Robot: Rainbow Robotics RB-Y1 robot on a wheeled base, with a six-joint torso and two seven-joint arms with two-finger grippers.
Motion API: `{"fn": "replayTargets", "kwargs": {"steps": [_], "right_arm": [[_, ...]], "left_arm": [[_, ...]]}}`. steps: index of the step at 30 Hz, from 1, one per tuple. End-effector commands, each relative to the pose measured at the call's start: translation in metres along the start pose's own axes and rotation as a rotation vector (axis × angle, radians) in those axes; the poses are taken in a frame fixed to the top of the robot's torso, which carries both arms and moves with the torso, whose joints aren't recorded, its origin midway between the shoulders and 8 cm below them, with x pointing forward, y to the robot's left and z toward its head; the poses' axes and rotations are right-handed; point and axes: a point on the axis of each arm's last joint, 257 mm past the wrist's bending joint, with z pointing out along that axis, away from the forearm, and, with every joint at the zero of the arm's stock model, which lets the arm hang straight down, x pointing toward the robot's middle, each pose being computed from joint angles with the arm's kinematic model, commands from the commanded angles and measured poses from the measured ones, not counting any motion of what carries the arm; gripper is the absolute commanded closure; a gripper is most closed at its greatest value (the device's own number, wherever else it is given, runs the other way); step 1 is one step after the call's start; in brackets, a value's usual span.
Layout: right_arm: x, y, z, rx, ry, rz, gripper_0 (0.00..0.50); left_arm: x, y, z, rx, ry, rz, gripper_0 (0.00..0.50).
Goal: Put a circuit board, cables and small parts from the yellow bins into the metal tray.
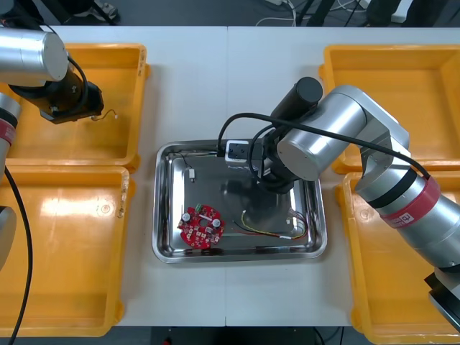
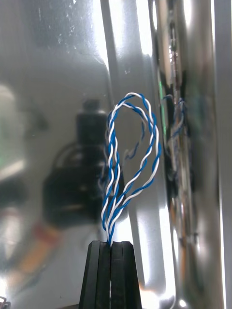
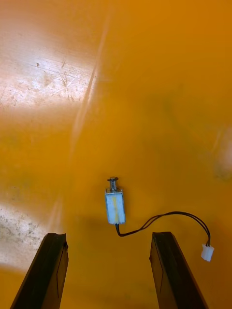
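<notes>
With the cable delivery in hand, the right gripper (image 2: 110,244), jaws clamped on the twisted blue and white cable (image 2: 130,159), hangs over the metal tray (image 1: 237,256) and should let go next, while the left gripper (image 3: 108,236), jaws spread, hovers over a small metal part (image 3: 115,206) in its yellow bin (image 3: 145,72).

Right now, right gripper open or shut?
Shut on the blue and white cable: right gripper pinches its strands over the metal tray.

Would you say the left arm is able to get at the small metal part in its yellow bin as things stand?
Probably yes: the left gripper hangs open over the yellow bin, and the small metal part lies uncovered just ahead of its fingers, nothing in between.
</notes>
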Motion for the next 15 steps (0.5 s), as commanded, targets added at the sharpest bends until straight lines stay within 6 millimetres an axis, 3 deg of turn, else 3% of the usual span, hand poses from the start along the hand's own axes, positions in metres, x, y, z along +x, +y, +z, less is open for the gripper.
{"fn": "replayTargets", "kwargs": {"steps": [1,6,7,8,9,12,15], "right_arm": [[0.011,0.001,0.003,0.012,0.022,-0.046,0.500],[0.015,0.001,0.005,0.020,0.035,-0.042,0.499],[0.016,0.002,0.005,0.019,0.036,-0.042,0.420],[0.016,0.001,0.005,0.020,0.037,-0.042,0.225],[0.016,0.001,0.004,0.021,0.038,-0.041,0.132],[0.017,0.000,0.004,0.025,0.040,-0.037,0.000],[0.017,-0.001,0.004,0.027,0.041,-0.037,0.000]], "left_arm": [[-0.048,-0.003,-0.027,0.002,-0.106,0.006,0.000],[-0.054,-0.003,-0.020,0.013,-0.134,-0.005,0.000],[-0.052,-0.002,-0.018,0.013,-0.132,-0.005,0.000],[-0.054,0.000,-0.013,0.010,-0.143,-0.003,0.000],[-0.055,-0.001,-0.012,0.009,-0.151,0.004,0.000],[-0.054,0.002,-0.009,0.003,-0.150,0.006,0.000],[-0.052,0.001,-0.008,0.002,-0.146,0.010,0.000]]}}
